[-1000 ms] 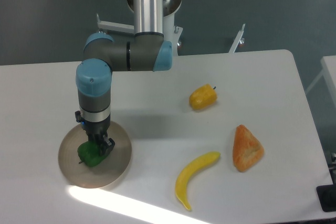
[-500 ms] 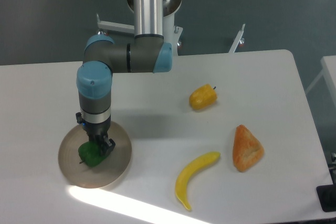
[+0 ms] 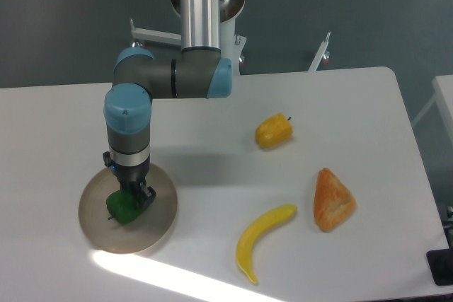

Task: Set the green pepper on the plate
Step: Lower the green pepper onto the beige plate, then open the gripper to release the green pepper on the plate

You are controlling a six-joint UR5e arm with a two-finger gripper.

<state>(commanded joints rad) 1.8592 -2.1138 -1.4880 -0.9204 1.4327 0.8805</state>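
While clamped in the tool (image 3: 134, 198), green pepper (image 3: 122, 207) over the plate (image 3: 159, 224), directly beneath.

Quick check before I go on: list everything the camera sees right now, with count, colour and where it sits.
green pepper: one, dark green, over the plate's middle, between the gripper's fingers.
plate: one, beige-tan, on the table's near left part.
yellow pepper: one, yellow-orange, on the table right of centre, toward the back.
banana: one, yellow, near the front edge, right of the plate.
orange wedge: one, orange, right of the banana.
table: one, white.
arm: one, grey with blue caps, reaching down over the plate.
gripper: one, black, closed on the green pepper.
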